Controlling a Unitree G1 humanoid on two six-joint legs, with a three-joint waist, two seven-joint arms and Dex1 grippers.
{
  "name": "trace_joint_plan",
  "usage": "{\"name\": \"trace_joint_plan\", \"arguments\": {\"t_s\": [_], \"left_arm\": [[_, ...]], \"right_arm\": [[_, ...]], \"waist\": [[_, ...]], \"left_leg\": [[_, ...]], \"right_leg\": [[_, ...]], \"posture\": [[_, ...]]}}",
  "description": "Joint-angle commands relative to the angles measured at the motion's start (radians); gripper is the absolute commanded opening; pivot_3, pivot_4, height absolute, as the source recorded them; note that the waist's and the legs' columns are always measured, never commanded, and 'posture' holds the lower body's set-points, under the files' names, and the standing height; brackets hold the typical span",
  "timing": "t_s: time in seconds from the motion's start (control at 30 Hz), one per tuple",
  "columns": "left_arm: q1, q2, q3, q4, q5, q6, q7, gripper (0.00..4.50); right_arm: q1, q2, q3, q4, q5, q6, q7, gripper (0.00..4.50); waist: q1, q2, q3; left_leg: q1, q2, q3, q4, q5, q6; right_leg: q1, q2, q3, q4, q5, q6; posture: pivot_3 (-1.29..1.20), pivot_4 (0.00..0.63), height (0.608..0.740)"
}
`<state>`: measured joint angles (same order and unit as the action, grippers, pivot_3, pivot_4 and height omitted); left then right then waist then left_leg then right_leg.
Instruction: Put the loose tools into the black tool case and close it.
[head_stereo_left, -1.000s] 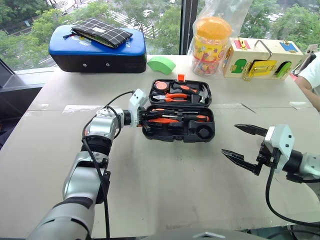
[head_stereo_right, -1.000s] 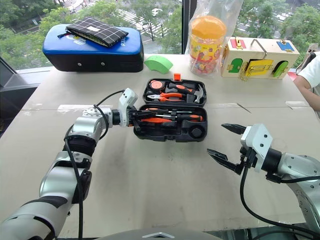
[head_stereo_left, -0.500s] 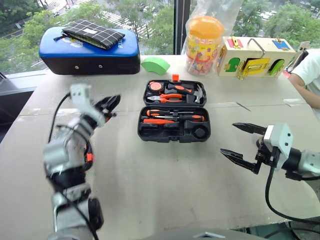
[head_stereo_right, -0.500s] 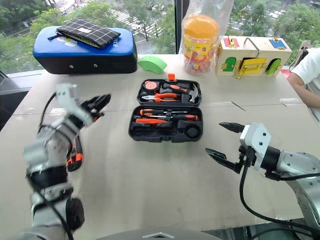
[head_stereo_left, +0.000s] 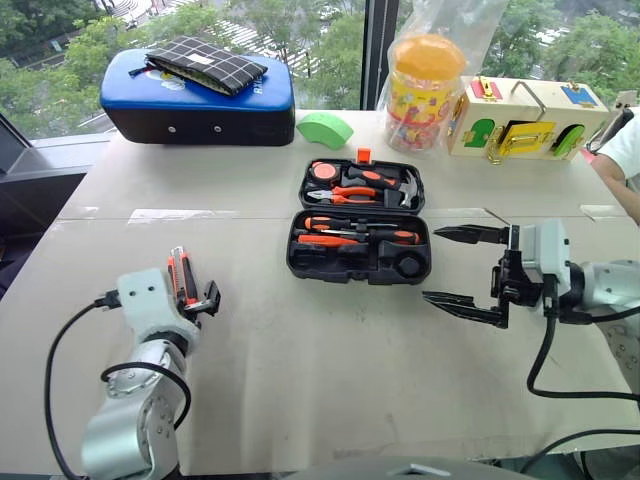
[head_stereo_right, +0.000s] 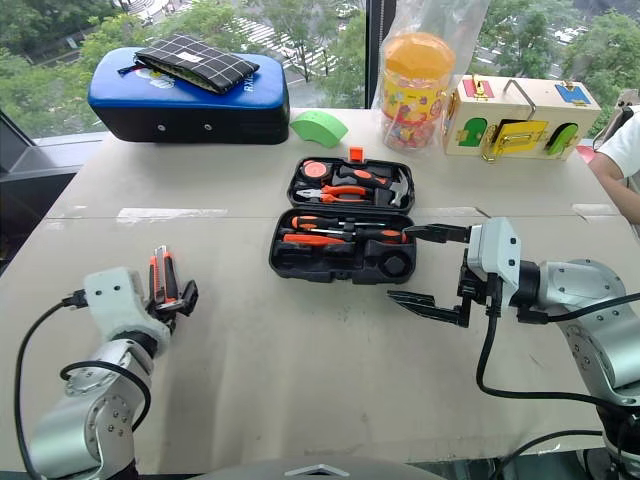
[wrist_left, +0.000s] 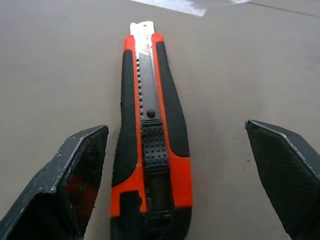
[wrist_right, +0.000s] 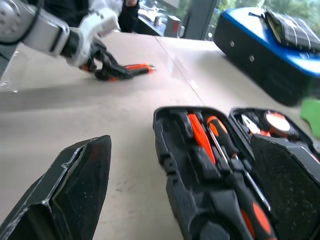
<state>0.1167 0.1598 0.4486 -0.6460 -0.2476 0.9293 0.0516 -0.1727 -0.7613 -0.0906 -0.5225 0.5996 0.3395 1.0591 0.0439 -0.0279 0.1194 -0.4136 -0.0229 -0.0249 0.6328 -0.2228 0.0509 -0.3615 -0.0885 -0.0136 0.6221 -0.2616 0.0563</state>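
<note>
Black tool case (head_stereo_left: 360, 232): lies open on the bench (head_stereo_left: 300, 370), lid back; just beside the right end effector (head_stereo_left: 465, 270), well apart from the left end effector (wrist_left: 175, 165).
Case contents: two screwdrivers (head_stereo_left: 355, 231) and other orange-black tools seated in recesses.
Cutter (wrist_left: 150, 130): loose on bench, lying btwn the left end effector's fingers, touching neither as far as seen; blade tip shows at far end.
Left end effector: wide, empty.
Right end effector: wide, empty, pointing toward case front.
Risk 1: fingers close off-centre on cutter → it skids or twists on the smooth top.
Risk 2: bare blade tip could snag when cutter goes into its recess.
Risk 3: right end effector nudges case, shifts it; lid shut early leaves cutter out.
Surface: plain beige bench, matte, a seam across it.
Room: window w/ trees beyond; blue-topped case (head_stereo_left: 195, 100), yellow jar (head_stereo_left: 422, 80), latch-board box (head_stereo_left: 525, 117) at far edge; a person's sleeve (head_stereo_left: 622, 148) at the side.
</note>
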Motion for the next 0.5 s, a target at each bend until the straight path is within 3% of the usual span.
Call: {"name": "trace_joint_plan", "arguments": {"t_s": [0.03,0.1,0.2,0.3,0.4,0.5], "left_arm": [[-0.042,-0.007,-0.015,0.096,0.041,-0.102,0.023,4.47],[-0.055,-0.017,-0.015,0.155,0.049,-0.136,0.028,4.47],[-0.05,-0.031,-0.027,0.201,0.059,-0.188,0.028,3.27],[-0.047,-0.047,-0.032,0.212,0.063,-0.226,0.032,1.75],[-0.042,-0.072,-0.011,0.187,0.014,-0.301,-0.004,1.7],[-0.091,-0.006,-0.03,0.15,-0.144,-0.346,-0.225,1.7]], "right_arm": [[-0.024,-0.015,-0.019,-0.025,0.026,-0.006,0.014,4.5],[-0.024,-0.022,-0.017,-0.028,0.022,-0.004,0.016,4.5],[-0.018,-0.03,-0.021,-0.033,0.019,-0.006,0.022,4.5],[-0.016,-0.036,-0.027,-0.041,0.028,-0.003,0.024,4.5],[-0.016,-0.037,-0.028,-0.047,0.027,-0.008,0.027,4.5],[-0.008,-0.034,-0.034,-0.053,0.025,-0.011,0.021,4.5]], "waist": [[0.0,0.0,0.0],[0.0,0.0,0.0],[0.0,0.001,0.0],[0.001,0.002,-0.001],[0.001,0.002,-0.001],[0.001,0.001,0.0]], "left_leg": [[0.0,0.0,0.0,0.0,0.0,0.0],[0.0,0.0,0.0,0.0,0.0,0.0],[0.0,0.0,0.0,0.0,0.0,0.0],[0.0,0.0,0.0,0.0,0.0,0.0],[0.0,0.0,0.0,0.0,0.0,0.0],[-0.001,0.0,0.0,0.0,0.0,0.0]], "right_leg": [[0.0,0.0,0.0,0.0,0.0,0.0],[0.0,0.0,0.0,0.0,0.0,0.0],[0.0,0.0,0.0,-0.001,0.0,0.0],[0.0,-0.001,0.0,-0.001,0.0,0.0],[0.0,-0.001,0.0,-0.001,0.0,0.0],[0.0,-0.001,0.0,-0.002,0.0,0.0]], "posture": [[0.0,0.15,0.74],[0.0,0.15,0.74],[0.0,0.15,0.74],[0.0,0.15,0.74],[0.0,0.15,0.74],[0.0,0.15,0.74]]}}
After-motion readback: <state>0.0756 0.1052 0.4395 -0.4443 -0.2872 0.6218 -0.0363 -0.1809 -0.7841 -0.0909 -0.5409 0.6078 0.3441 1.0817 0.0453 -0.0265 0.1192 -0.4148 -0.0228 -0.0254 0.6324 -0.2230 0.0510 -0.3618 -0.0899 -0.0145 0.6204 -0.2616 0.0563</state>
